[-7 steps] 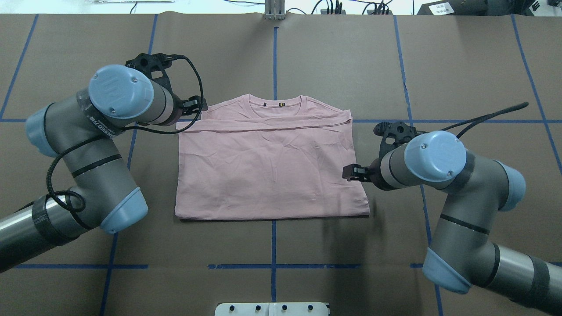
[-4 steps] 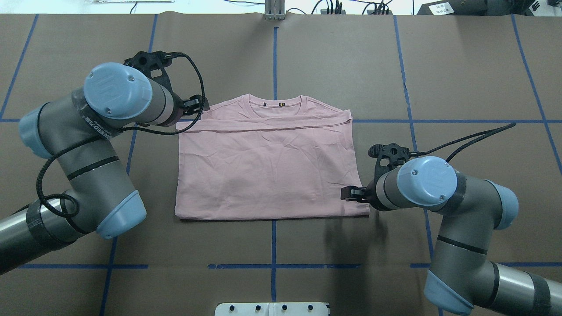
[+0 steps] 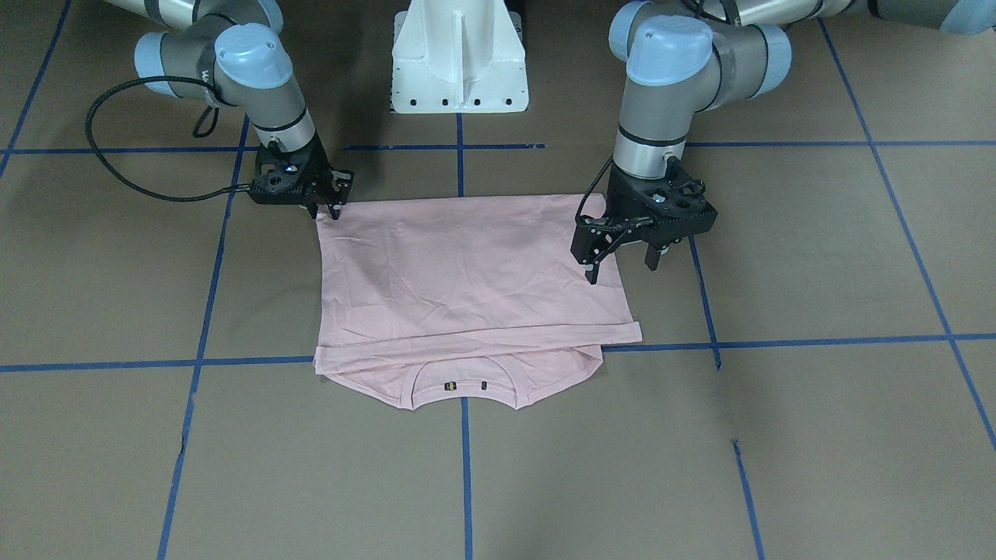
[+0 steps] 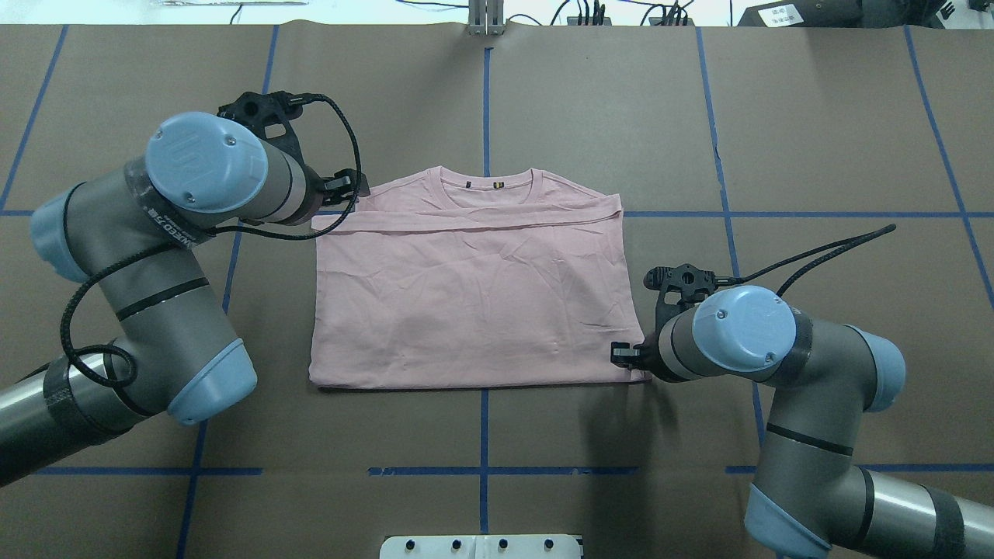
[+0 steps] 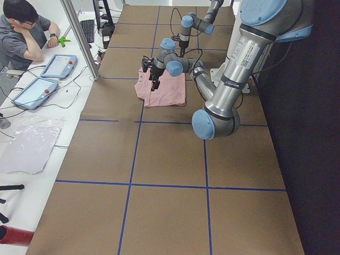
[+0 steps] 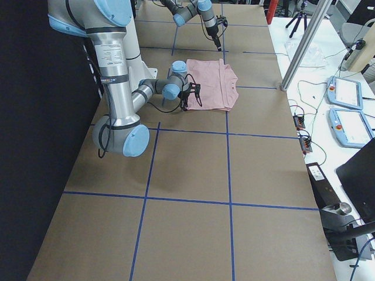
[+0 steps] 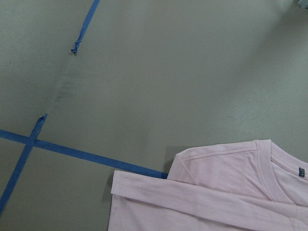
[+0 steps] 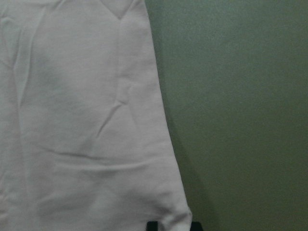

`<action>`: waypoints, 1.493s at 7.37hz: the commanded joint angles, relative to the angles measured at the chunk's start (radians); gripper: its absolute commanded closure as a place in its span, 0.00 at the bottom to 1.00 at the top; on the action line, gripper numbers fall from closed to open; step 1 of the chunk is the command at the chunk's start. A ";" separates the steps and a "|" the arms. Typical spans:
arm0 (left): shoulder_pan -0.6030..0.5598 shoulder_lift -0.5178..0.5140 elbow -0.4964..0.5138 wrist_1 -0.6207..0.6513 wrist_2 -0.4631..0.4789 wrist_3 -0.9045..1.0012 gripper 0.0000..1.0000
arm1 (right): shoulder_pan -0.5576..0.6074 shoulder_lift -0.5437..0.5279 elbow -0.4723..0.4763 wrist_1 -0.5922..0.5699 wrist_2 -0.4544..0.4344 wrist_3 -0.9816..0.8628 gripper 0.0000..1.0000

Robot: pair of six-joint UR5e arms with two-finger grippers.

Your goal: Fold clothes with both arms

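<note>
Two grey metal arms are flanking a white pedestal base (image 3: 459, 58).
The left arm (image 3: 661, 109) and right arm (image 3: 261, 85) are both wearing domed light blue joint caps studded with small screws, plus thin black rings. The left gripper (image 3: 622, 272) and right gripper (image 3: 327, 211) are showing black open-framed bodies. Away from the base, a black braided cable (image 3: 88, 124) is looping off the right arm, and white lettering is running along a dark band on the left arm.

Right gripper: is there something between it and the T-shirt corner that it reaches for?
Nothing visible stands between. The right gripper is at the hem corner of the T-shirt; the right wrist view shows that corner between its fingertips, with only bare table beside it.
</note>
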 commanded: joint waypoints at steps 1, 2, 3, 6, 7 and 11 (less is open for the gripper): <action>0.001 0.001 0.000 -0.001 0.000 0.000 0.00 | 0.003 -0.014 0.006 -0.001 -0.005 0.000 1.00; 0.002 0.000 0.000 0.000 0.000 0.000 0.00 | 0.004 -0.029 0.020 -0.001 0.006 -0.001 1.00; 0.002 -0.001 0.000 -0.001 0.000 0.000 0.00 | -0.002 -0.080 0.073 -0.002 0.014 -0.001 1.00; 0.002 0.003 -0.005 0.000 0.000 -0.003 0.00 | -0.231 -0.261 0.330 -0.143 0.009 0.025 1.00; 0.002 0.003 -0.003 -0.001 0.000 -0.003 0.00 | -0.335 -0.269 0.342 -0.145 0.009 0.115 1.00; 0.007 0.003 -0.047 0.003 -0.079 -0.015 0.00 | -0.328 -0.255 0.403 -0.134 -0.003 0.227 0.00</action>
